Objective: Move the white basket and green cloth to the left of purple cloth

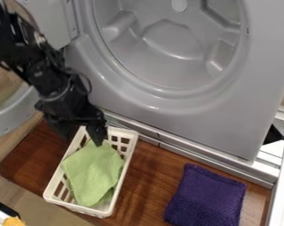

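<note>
The black gripper (95, 128) hangs at the upper end of the white basket (128, 152), low over its rim and close to the top edge of the green cloth. Inside the basket lies the green cloth (94, 172), loosely spread and covering much of the bottom. The purple cloth (208, 196) is folded flat on the brown wooden board, to the right of the basket and apart from it. How the gripper meets the basket rim is hard to make out.
Behind the board (150, 176) stands a grey toy washing machine (168, 101) with a round opening; its door is open at the left. A metal frame (280, 176) runs along the right side. At the bottom left corner lies an orange item (13, 221).
</note>
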You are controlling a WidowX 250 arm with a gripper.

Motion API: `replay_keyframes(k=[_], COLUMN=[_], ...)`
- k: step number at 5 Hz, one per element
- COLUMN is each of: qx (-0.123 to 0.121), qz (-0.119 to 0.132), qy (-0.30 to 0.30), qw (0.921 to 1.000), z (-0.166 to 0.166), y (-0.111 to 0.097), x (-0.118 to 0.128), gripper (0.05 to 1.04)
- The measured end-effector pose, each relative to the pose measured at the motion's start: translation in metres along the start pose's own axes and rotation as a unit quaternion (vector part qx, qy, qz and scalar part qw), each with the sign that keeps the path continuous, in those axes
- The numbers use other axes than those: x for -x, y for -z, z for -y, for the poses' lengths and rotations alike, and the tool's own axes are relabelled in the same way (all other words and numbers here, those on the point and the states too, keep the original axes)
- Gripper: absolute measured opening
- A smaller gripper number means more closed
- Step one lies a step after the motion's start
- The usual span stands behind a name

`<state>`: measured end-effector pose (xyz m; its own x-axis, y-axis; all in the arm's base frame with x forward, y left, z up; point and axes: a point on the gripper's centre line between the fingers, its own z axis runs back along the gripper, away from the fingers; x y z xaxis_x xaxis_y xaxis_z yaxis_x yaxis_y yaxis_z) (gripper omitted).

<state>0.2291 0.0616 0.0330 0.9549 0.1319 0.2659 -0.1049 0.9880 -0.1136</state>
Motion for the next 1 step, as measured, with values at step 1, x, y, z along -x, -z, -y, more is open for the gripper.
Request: replay_keyframes(k=[1], qx=[-0.005], qz=[0.031], qy=[0.016], qw=[0.9994], z=[0.0088], y=[-0.0237], x=[-0.0040], gripper=[1.001])
